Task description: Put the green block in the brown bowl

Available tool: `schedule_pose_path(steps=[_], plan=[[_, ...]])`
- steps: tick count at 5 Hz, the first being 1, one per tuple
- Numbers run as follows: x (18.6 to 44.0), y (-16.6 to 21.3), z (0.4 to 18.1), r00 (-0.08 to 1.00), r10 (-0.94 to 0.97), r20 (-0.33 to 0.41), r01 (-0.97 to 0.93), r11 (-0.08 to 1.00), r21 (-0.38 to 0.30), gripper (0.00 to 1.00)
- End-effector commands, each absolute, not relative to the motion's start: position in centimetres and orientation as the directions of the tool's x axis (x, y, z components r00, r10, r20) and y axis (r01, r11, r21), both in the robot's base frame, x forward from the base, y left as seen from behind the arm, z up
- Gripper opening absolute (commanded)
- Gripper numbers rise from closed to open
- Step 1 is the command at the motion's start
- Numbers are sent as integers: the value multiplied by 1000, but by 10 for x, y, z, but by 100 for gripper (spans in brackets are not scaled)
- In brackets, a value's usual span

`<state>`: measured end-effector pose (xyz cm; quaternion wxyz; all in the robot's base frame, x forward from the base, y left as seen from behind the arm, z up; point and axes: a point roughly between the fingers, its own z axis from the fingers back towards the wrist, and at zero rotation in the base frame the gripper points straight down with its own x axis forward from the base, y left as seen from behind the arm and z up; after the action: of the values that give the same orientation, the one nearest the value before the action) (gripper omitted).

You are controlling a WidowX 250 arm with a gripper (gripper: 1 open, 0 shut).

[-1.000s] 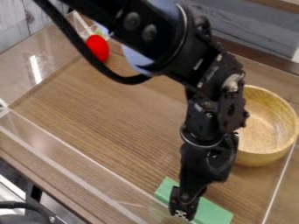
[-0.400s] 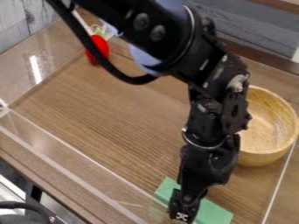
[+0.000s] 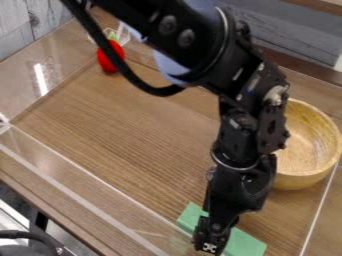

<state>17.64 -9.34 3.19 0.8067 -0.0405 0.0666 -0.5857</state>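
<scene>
Green block at the hand, bowl waiting

Green block [image 3: 242, 243] flat on the bench [image 3: 114, 120], near edge, beneath the fingers of the black hand [image 3: 211, 235]; hand spread wide, no grip made; brown bowl [image 3: 307, 145] upright beside the arm, no block seen in it; reaching looks nearly done, while grasp, lift, carry and release remain, by my judgement; small pattern on fingertip, too small to read; no brand or label legible.

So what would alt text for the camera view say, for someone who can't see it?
A black robot arm reaches down over a green block, beside a brown bowl. A red ball sits farther back.
</scene>
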Motion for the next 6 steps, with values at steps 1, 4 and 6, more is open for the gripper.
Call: schedule_pose_path(steps=[1,4,6], plan=[[183,-96,35,307,-951,-37,942,309,-128,100],[181,-93,32,329,-943,-46,932,332,-145,100],[184,-91,21,348,-936,-53,921,351,-170,0]])
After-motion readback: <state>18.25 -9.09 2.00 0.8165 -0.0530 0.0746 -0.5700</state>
